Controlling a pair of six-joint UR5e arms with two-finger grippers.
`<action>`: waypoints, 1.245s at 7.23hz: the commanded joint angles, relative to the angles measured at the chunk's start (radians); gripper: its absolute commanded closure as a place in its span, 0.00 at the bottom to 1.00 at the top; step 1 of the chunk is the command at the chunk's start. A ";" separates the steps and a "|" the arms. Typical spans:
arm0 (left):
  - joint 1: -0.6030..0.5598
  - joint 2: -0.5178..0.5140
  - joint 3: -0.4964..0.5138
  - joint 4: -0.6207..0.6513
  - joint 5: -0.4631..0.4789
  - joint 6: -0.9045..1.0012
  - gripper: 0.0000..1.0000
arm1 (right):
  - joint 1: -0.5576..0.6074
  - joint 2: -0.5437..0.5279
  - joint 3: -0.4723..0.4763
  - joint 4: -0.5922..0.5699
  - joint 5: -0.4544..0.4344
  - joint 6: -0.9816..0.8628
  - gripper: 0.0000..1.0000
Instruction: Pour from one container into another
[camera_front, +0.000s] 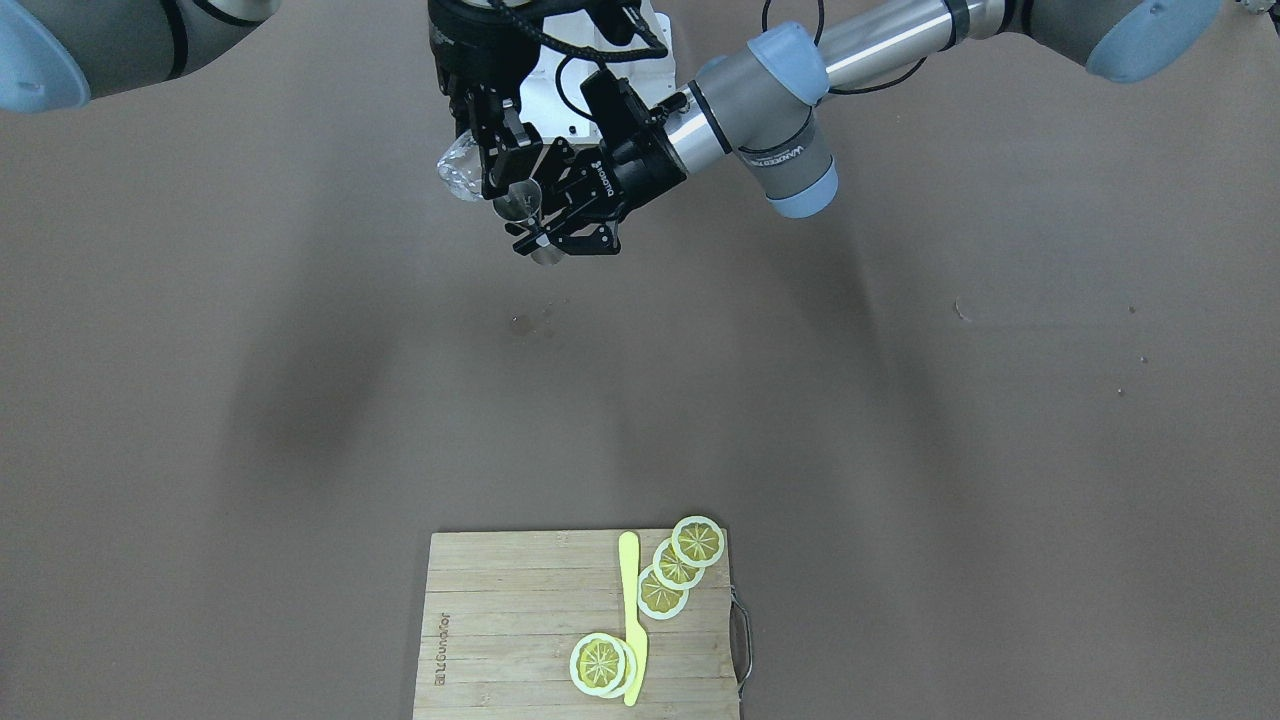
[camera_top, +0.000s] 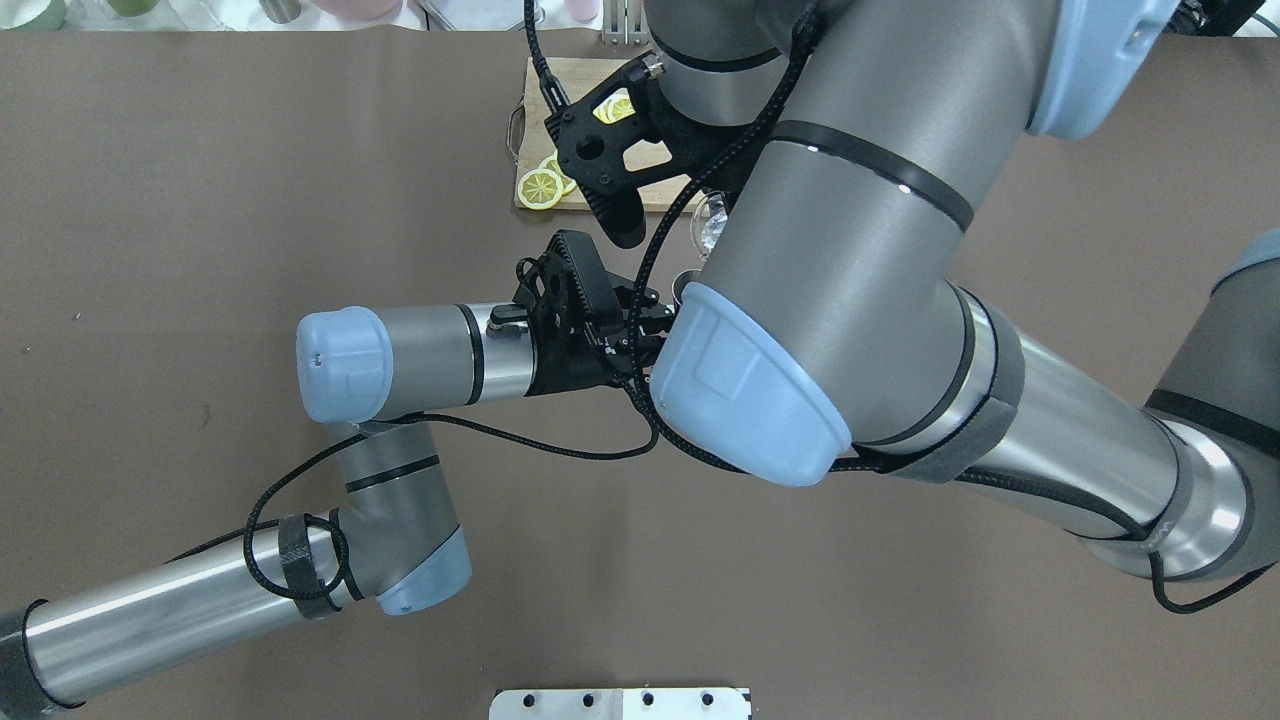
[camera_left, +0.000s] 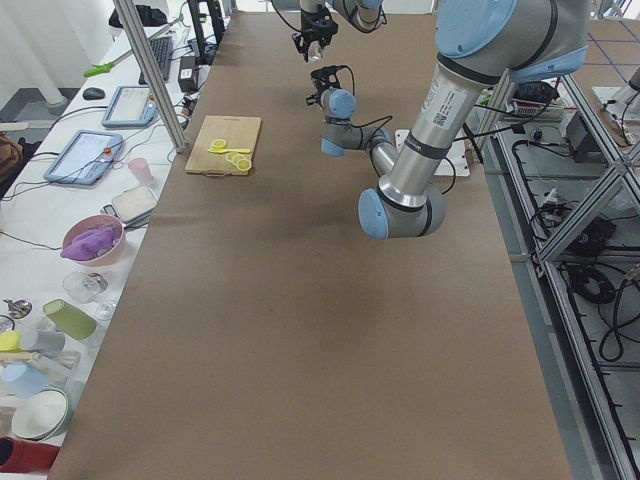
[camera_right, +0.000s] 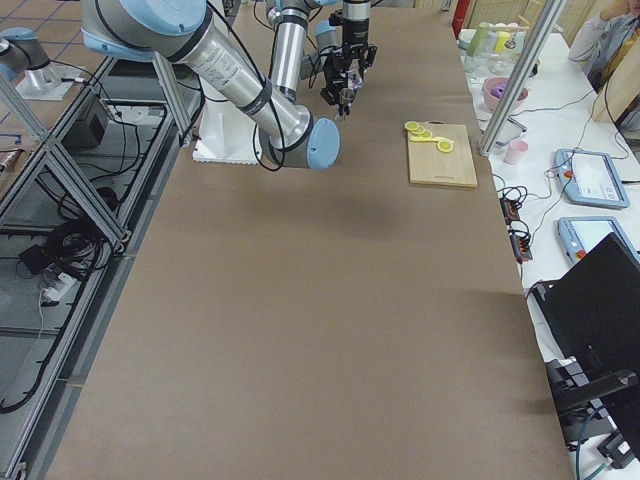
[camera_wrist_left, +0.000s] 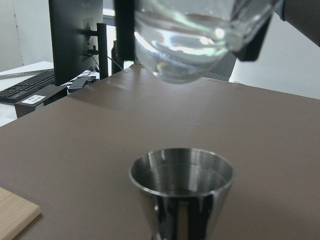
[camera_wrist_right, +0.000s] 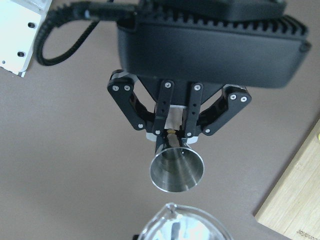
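Left gripper (camera_wrist_right: 172, 136): jaws clamped on jigger (camera_wrist_right: 177, 170) waist, upright. Right gripper (camera_front: 485, 158): jaws held tilted glass cup (camera_wrist_left: 195, 40) just above it.

Surface (camera_front: 250, 400) lay bare in wide stretches on both flanks, and in the band between pincers and cutting board (camera_front: 500, 620). Board sat at operators' edge, carrying lemon slices (camera_front: 675, 565) and yellow knife (camera_front: 630, 610). Crowding was near robot base, above surface: left pincer (camera_front: 535, 228) and right pincer (camera_front: 478, 165) hung close together. Glass cup (camera_wrist_left: 185, 50) hung just over jigger (camera_wrist_left: 182, 190) mouth, with a narrow gap between. Left forearm (camera_front: 760, 110) barred its side. Right elbow (camera_top: 850, 250) overhung centre.
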 joint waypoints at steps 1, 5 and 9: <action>-0.001 0.005 -0.001 0.000 0.000 0.001 1.00 | 0.047 -0.037 0.042 0.022 0.053 0.000 1.00; -0.009 0.007 -0.003 0.015 0.003 -0.015 1.00 | 0.143 -0.176 0.126 0.141 0.176 0.002 1.00; -0.070 0.030 0.000 0.069 0.003 -0.109 1.00 | 0.313 -0.348 0.156 0.321 0.387 0.012 1.00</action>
